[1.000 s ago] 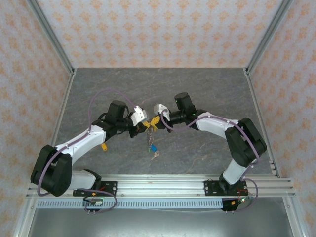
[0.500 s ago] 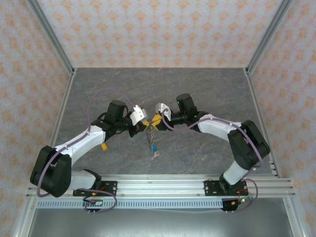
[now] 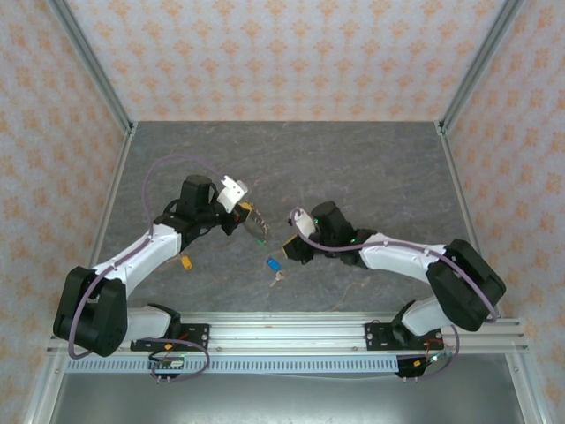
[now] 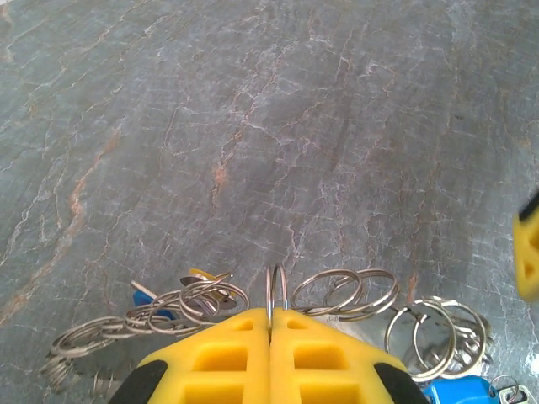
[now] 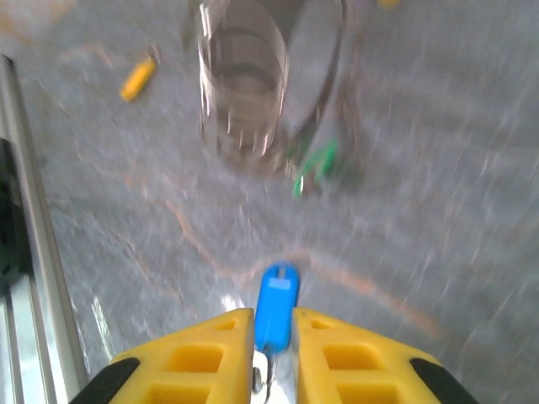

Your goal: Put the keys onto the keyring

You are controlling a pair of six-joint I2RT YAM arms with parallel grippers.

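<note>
Keyring (image 3: 257, 226) hanging clenched in left gripper (image 3: 244, 212) above middle of table (image 3: 371, 168), blue key (image 5: 278, 301) lying lengthwise on table below near-closed jaws of right gripper (image 5: 274, 330) towards front edge, not yet gripped, ring waiting leftward.

Light bright, even, diffuse from above; shadows faint. Right wrist view motion-blurred: small green-headed key (image 5: 313, 172) ahead of yellow-fingered right pincer (image 5: 274, 315) smeared; thin silvery wire rings (image 4: 335, 291) just beyond left pincer (image 4: 270, 314) sharp, glinting
</note>
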